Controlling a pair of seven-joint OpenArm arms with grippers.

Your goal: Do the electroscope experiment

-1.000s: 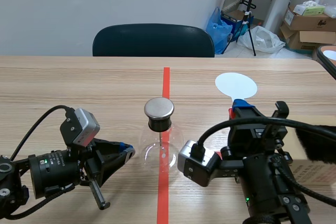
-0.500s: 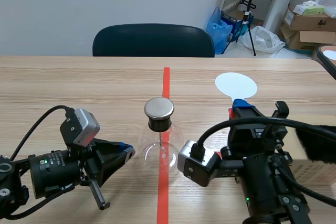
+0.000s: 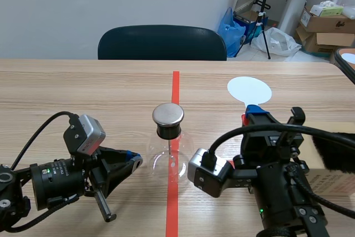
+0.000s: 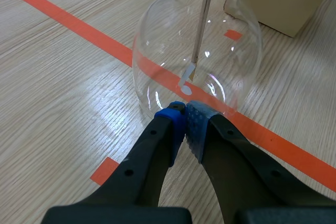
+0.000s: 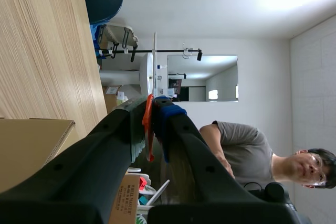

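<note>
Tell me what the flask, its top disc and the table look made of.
Flask: clear glass, glossy; the tape shows through it, with bright glints.
Top disc: likely brushed metal, dull grey sheen.
Table: wood or wood-look laminate, fine grain lines, slight sheen.

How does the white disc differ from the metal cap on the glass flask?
The white disc looks wider, matte, and is held by its orange handle in the right arm's jaws; the metal cap is smaller, shiny grey, and sits atop the glass flask. Both are round.
</note>
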